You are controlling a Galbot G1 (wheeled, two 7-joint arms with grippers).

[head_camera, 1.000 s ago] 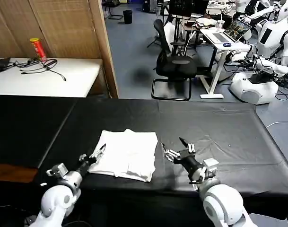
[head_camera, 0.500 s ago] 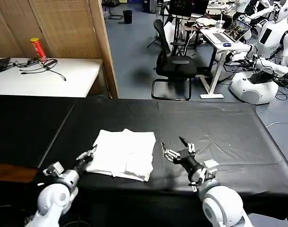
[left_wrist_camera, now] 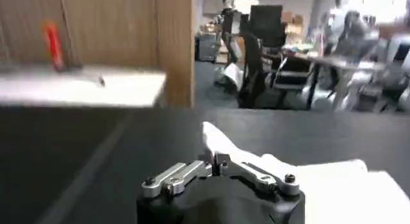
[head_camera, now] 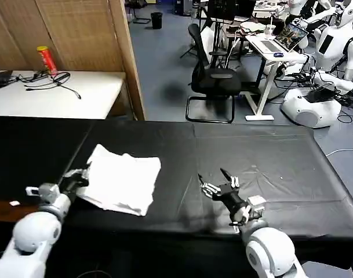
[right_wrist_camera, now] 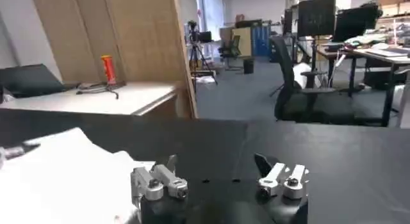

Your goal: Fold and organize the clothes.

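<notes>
Left gripper (head_camera: 77, 177), lower left of the head frame, pinches the near-left edge of the folded white T-shirt (head_camera: 121, 179); in the left wrist view its fingers (left_wrist_camera: 192, 171) meet over a raised peak of white cloth (left_wrist_camera: 214, 137), so the hold appears to be a closed pinch on fabric, though that view is soft and the exact contact line is uncertain. Right gripper (head_camera: 218, 184), lower centre-right of the head frame, rests low over the black table (head_camera: 263, 150) with fingers spread and nothing between them; it stands well apart from the shirt, as the right wrist view confirms, where the garment (right_wrist_camera: 61, 174) lies off toward the lower left of that frame.

The shirt is a compact multi-layer bundle lying left of centre on the table, with a corner lifted near the pinching fingers. Judged from its draping and the peak at the grasp, it is light, soft and limp: it will sag and unfold if lifted by a single layer, and will likely slide easily over the smooth black cover. A grasp should take all layers together at an edge or corner, low to the surface; the spread right gripper could support the opposite edge.

Beyond the table, upper left, a white desk (head_camera: 54, 95) carries a red can (head_camera: 47, 59); an office chair (head_camera: 214, 81) stands upper centre.
</notes>
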